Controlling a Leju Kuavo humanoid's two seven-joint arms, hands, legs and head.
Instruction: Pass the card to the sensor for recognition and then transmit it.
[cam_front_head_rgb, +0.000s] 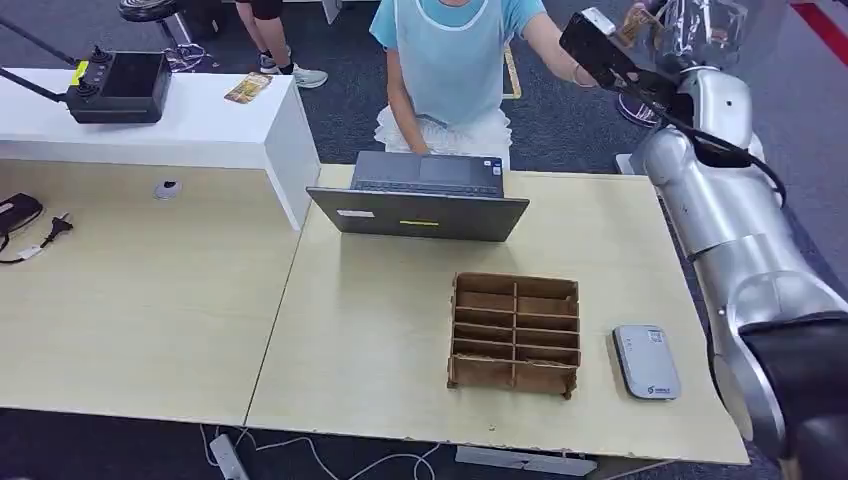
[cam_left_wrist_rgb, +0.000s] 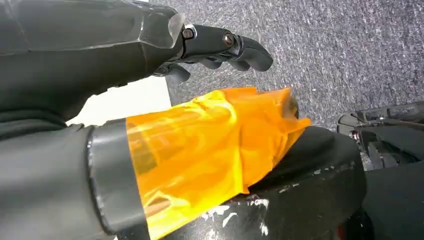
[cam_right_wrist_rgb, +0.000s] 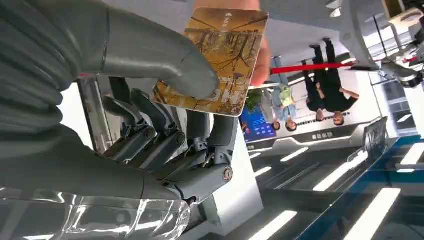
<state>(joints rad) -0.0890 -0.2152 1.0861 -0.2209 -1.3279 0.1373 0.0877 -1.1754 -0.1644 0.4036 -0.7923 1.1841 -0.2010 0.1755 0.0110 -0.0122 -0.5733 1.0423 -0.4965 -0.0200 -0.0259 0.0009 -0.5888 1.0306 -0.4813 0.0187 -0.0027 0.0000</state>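
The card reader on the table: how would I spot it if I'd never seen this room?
Start at the light wooden table with the open laptop. In front of the laptop stands a brown cardboard divider box; the card reader lies flat just to its right, near the table's front edge. It is the small grey-white rounded slab, not brown, with no compartments.

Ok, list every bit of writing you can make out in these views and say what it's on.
None can be quoted.
card: small white print near one corner, too small.
card reader: small logo, blurred.
laptop: white sticker and yellow mark, unreadable.
Screen behind the right hand: blurred.
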